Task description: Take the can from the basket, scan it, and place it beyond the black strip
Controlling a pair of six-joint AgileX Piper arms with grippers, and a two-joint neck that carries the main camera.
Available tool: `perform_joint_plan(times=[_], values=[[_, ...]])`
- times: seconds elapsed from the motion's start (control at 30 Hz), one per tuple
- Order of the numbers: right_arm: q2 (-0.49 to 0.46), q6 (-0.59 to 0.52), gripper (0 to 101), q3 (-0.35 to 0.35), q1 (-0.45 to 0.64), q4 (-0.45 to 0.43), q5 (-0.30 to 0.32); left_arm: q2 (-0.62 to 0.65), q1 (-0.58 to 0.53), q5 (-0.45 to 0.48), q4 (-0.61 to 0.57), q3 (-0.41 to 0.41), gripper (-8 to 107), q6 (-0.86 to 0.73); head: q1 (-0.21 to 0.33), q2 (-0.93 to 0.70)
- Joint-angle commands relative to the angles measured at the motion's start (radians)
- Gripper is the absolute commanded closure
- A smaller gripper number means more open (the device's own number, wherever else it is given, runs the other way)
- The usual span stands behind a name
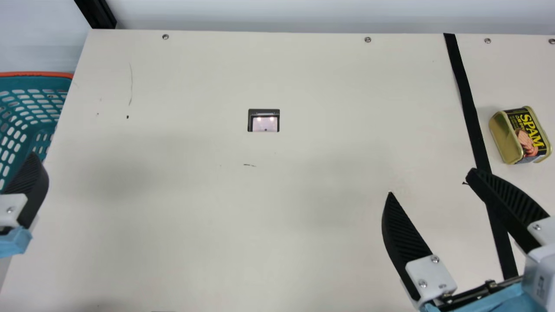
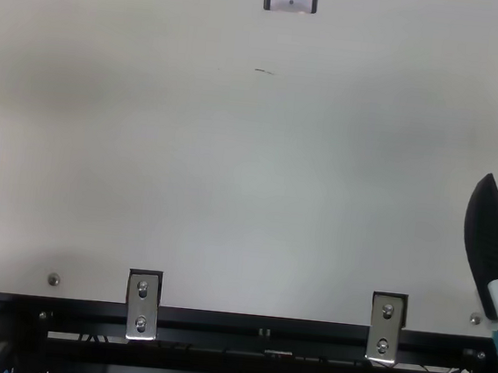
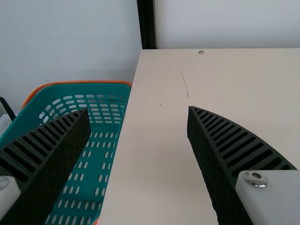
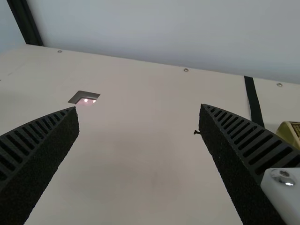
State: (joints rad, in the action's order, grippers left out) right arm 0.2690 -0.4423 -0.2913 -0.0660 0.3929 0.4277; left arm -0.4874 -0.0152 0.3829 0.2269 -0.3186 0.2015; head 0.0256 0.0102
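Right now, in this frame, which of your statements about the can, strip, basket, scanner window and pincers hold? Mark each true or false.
1. The luncheon meat can lies beyond the black strip, at the main view's right. True.
2. The left pincer and right pincer are both open. True.
3. The right pincer grips the can. False: nothing is between its fingers.
4. The teal basket has an orange rim. True.
5. The can lies inside the basket. False: it lies on the table.
6. The scanner window is covered by the can. False: it is uncovered, on the other side of the strip from the can.
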Motion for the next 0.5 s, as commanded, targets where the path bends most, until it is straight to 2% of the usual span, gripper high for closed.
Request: perform_joint_plan(times=[0.0,0.47], values=[[0.0,0.0,0,0.0,0.0,0.0,0.0,0.0,0.0,0.0,0.0,0.0,9,0.0,0.0,-0.007],[0.0,0.0,0,0.0,0.0,0.0,0.004,0.0,0.0,0.0,0.0,0.0,9,0.0,0.0,-0.007]])
